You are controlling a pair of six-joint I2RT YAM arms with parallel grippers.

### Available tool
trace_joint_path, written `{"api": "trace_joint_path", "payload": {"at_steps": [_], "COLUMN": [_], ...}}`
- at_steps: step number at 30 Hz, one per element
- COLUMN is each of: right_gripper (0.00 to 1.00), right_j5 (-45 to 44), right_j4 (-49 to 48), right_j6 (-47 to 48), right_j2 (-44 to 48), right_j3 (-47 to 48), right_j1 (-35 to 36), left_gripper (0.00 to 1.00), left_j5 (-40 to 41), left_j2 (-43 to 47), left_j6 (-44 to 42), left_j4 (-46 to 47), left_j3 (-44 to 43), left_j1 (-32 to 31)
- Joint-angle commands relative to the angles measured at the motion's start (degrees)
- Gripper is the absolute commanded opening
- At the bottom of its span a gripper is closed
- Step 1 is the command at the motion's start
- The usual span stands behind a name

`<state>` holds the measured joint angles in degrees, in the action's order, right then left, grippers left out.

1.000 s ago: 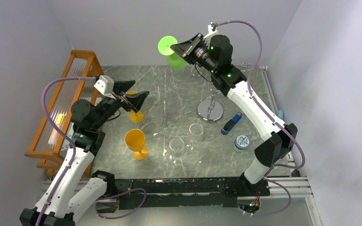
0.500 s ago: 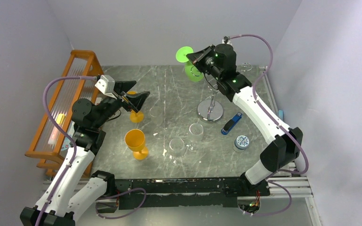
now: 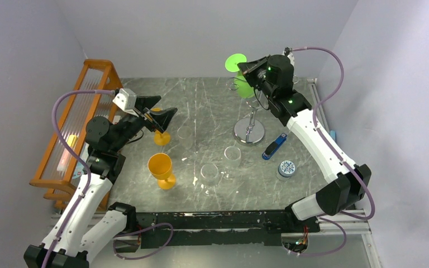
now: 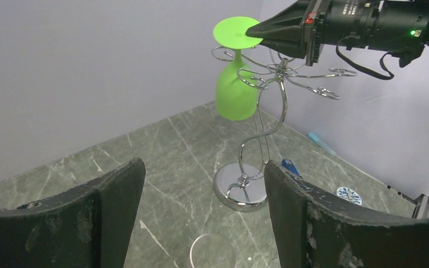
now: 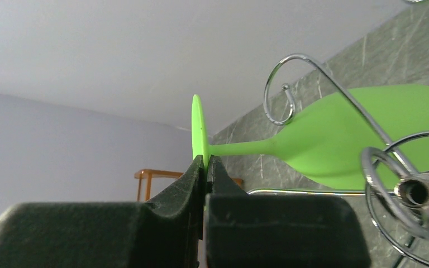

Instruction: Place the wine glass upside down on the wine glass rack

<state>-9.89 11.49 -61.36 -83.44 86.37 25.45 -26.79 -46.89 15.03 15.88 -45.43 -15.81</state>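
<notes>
Now that my right gripper (image 5: 205, 164), clenched on the foot of the wine glass (image 4: 236, 94), has reached the wine glass rack (image 4: 240, 188), I should hook the stem.

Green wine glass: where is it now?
Top view: the green wine glass hangs upside down, rear right, foot pinched by the right gripper, beside the curled arms of the wine glass rack.
</notes>
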Motion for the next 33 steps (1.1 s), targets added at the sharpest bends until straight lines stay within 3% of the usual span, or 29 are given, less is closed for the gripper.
{"api": "trace_joint_path", "payload": {"at_steps": [1,17,27,33], "right_gripper": [0.0,0.0,0.0,0.0], "right_j5": [-4.3,-10.0,-13.0,-15.3], "right_j4": [-0.6,-2.4,-7.7,-6.1], "right_j6": [-1.0,0.3,-6.1,-10.6], "right_j2": [2.1,0.4,2.8,2.4], "right_j3": [-1.3,-1.6,-7.8,-7.5], "right_j1": [-0.8,-1.9,-1.8,-1.9], "left_gripper": [0.82,0.82,0.82,0.82], "left_j5": [1.7,1.4,1.1,0.9], "left_j2": [-0.7,-0.5,-0.7,-1.0], "left_j6": [-0.6,-0.5,-0.2,0.0], "left_j4": [-1.5,-1.7,-1.4,-1.2], "left_j3": [-1.0,-0.6,-0.5,-0.5], "left_j1": [-0.2,-0.2,-0.2,-0.1]}}
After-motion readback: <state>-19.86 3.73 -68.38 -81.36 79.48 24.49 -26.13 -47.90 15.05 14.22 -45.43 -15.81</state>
